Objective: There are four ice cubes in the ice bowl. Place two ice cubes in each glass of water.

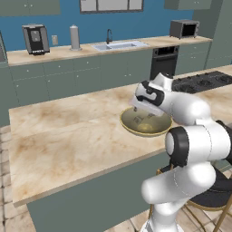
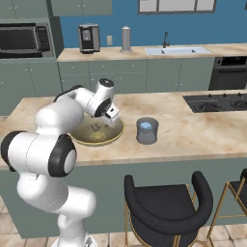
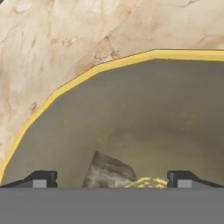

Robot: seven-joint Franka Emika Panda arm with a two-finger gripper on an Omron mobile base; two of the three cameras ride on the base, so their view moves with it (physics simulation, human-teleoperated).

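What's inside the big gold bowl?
In the hand view, one pale ice cube lies inside the ice bowl, between the open pincer tips. From the base views the bowl's middle is uncovered, showing more than one.

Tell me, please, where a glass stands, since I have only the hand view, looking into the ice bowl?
Observer: A grey glass stands on the counter beside the ice bowl, apart from it, on the side toward the cooktop.
Operator: Is anything in it?
Observer: Its top shows pale blue; I cannot tell whether that is water or ice.
Operator: How does the hand sit over the bowl?
Observer: It points down into the bowl near its middle, with the open fingers about at the rim, above the ice.
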